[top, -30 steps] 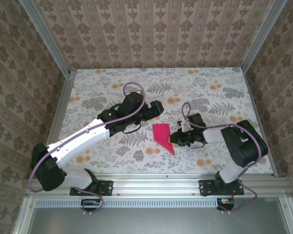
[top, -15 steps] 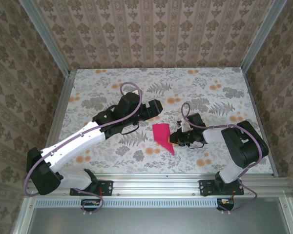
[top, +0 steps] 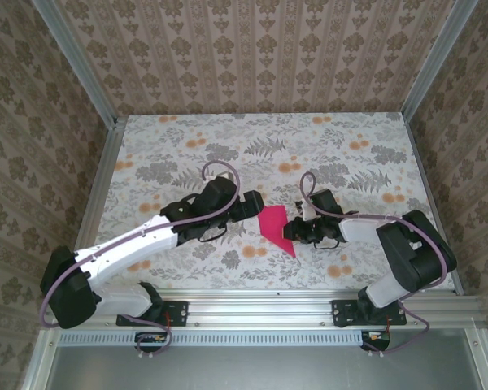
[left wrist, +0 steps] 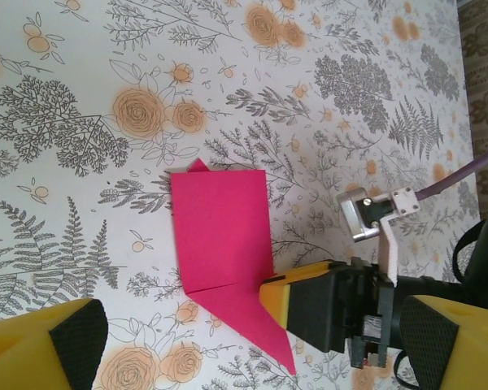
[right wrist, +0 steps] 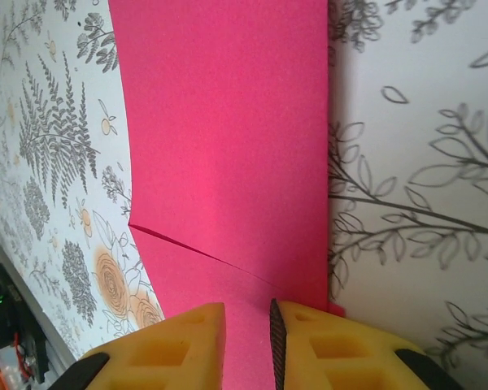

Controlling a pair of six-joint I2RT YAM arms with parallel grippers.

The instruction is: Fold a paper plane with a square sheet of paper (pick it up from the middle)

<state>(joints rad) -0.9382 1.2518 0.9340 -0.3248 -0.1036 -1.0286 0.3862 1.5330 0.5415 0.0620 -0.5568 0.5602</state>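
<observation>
Magenta paper (top: pixel 275 225), folded down to a point, lies flat on the table (top: pixel 350 154) between your two grippers. Your left gripper (top: pixel 250 208) stands spread wide near its left edge. Your right gripper (right wrist: pixel 248 313) sits at the right edge, jaws a narrow gap apart; they do not pinch it. Open table stretches from there to the far wall (top: pixel 260 57).

Both arms inward, right low, left well above the table, left end effector (top: pixel 251 206) spread wide, right end effector (right wrist: pixel 247 327) narrowly parted.
</observation>
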